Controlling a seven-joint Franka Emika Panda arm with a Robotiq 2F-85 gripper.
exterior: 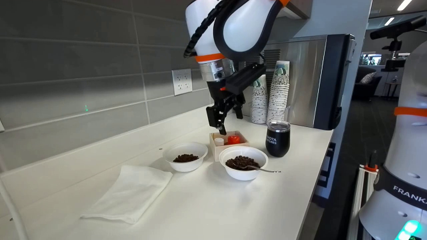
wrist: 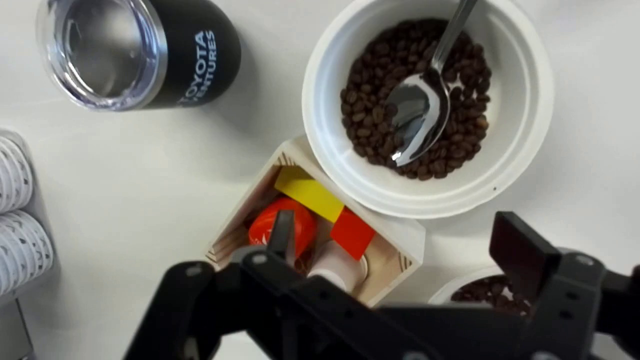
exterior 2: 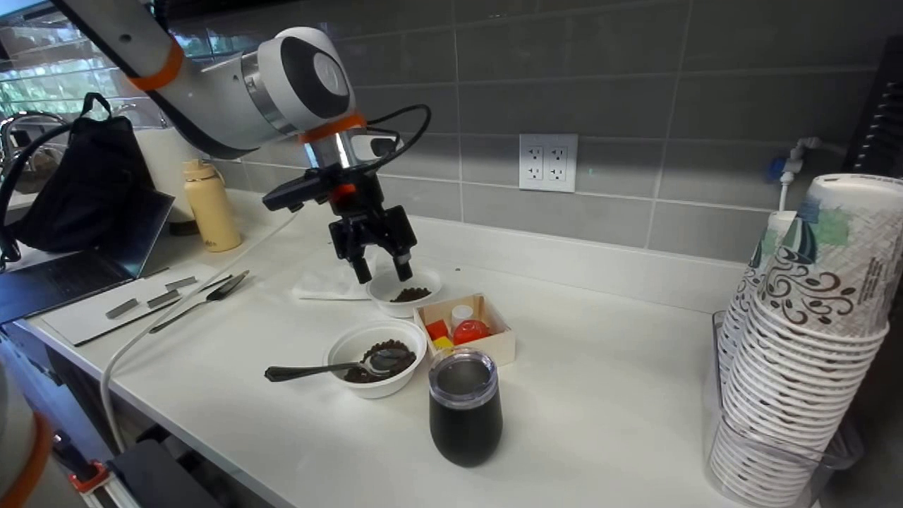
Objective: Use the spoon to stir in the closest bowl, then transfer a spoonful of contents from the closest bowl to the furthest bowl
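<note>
a shiny metal spoon (wrist: 420,109) rests in bumpy brown beans (wrist: 367,112) inside a round white bowl (wrist: 522,135). the black gripper (exterior 2: 383,269) hangs higher, apart from the spoon, fingers (exterior 2: 360,267) spread wide, holding nothing.

Single Franka Panda arm (exterior 2: 236,102) extends over the front edge of the counter (exterior: 217,210), toward its back edge. Base (exterior: 393,210) stands off that front edge, green light (exterior: 410,228) lit low on it. Robotiq gripper (exterior 2: 382,271) hangs above the counter, nearer the back edge than the front, seen in both exterior views. Fingers (wrist: 522,257) point down, spread wide, tips well apart. Wrist camera (exterior 2: 303,189) juts out on the front-edge side of the gripper. Black cable (exterior: 204,29) runs down beside the wrist (exterior: 217,69); orange bands (exterior: 210,57) ring the arm.
</note>
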